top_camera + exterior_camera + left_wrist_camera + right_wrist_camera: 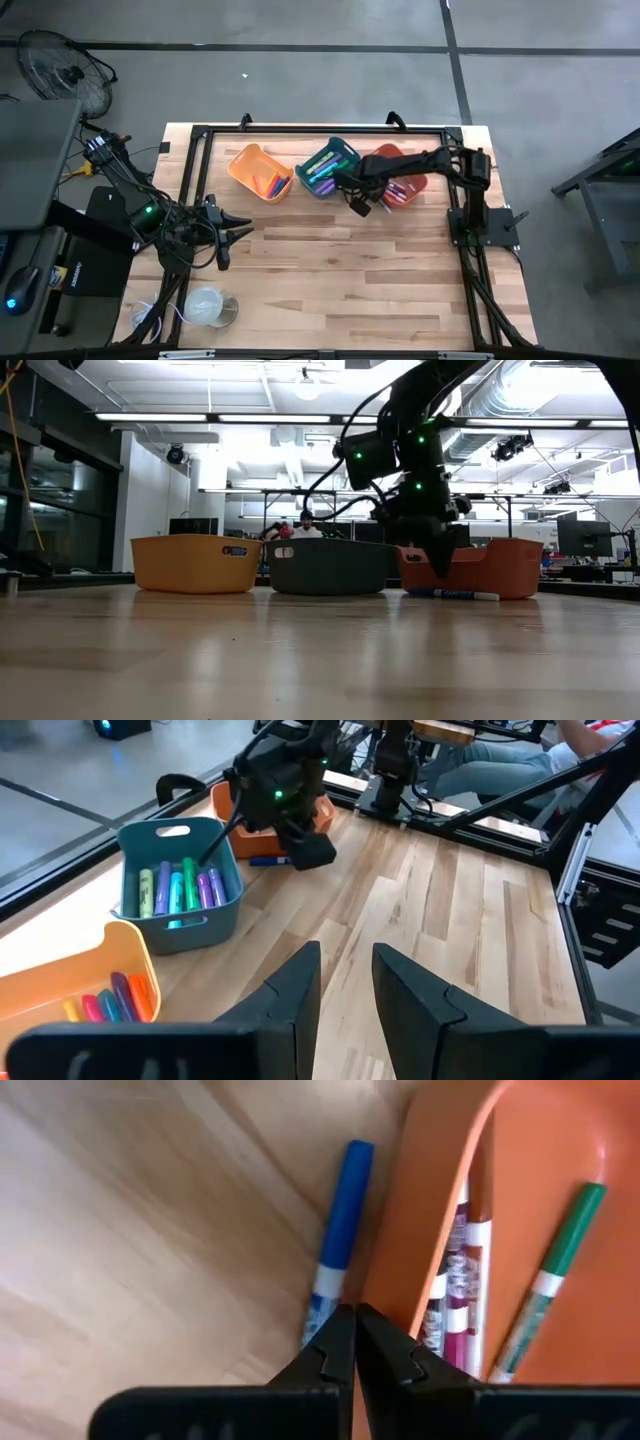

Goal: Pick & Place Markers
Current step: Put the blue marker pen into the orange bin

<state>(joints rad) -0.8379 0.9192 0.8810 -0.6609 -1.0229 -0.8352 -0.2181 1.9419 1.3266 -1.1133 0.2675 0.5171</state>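
Observation:
A blue-capped marker (340, 1230) lies on the table against the outer wall of the red-orange bin (430, 1200); it also shows in the low view (455, 595). My right gripper (355, 1315) is shut and empty, pointing down just above the marker's white end (441, 568). Green and pink markers (555, 1270) lie in that bin. The teal bin (328, 167) holds green, purple and blue markers, and the yellow bin (258, 170) holds orange and pink ones. My left gripper (345, 970) waits open above the table's left side (235, 228).
The three bins stand in a row along the table's far side. A white round cup-like thing (207, 305) sits near the front left corner. A black frame (200, 135) runs round the table. Bare wood lies across the middle and near side.

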